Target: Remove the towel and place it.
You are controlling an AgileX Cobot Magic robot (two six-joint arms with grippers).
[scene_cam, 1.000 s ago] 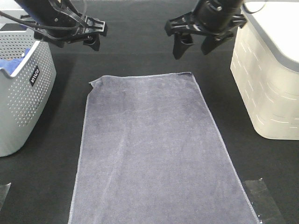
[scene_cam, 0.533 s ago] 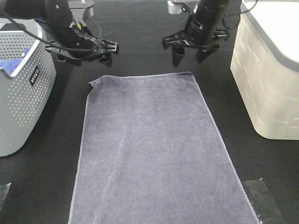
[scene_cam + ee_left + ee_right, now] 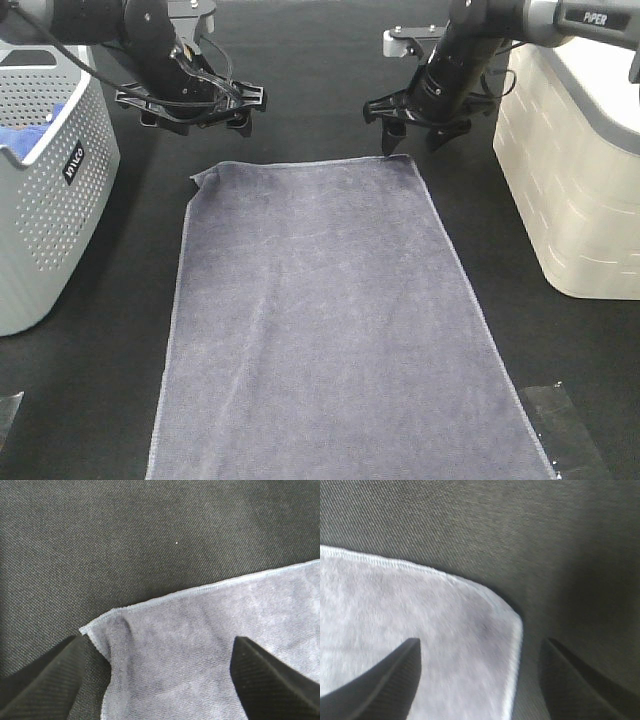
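Slippage worries me: left gripper [image 3: 195, 115] and right gripper [image 3: 412, 140] hang spread over far corners of the towel [image 3: 320, 320], so a shallow pinch could miss the hem.

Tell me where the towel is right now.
In the exterior high view the towel lies spread flat in the middle, between the grey perforated basket at left and the cream bin at right.
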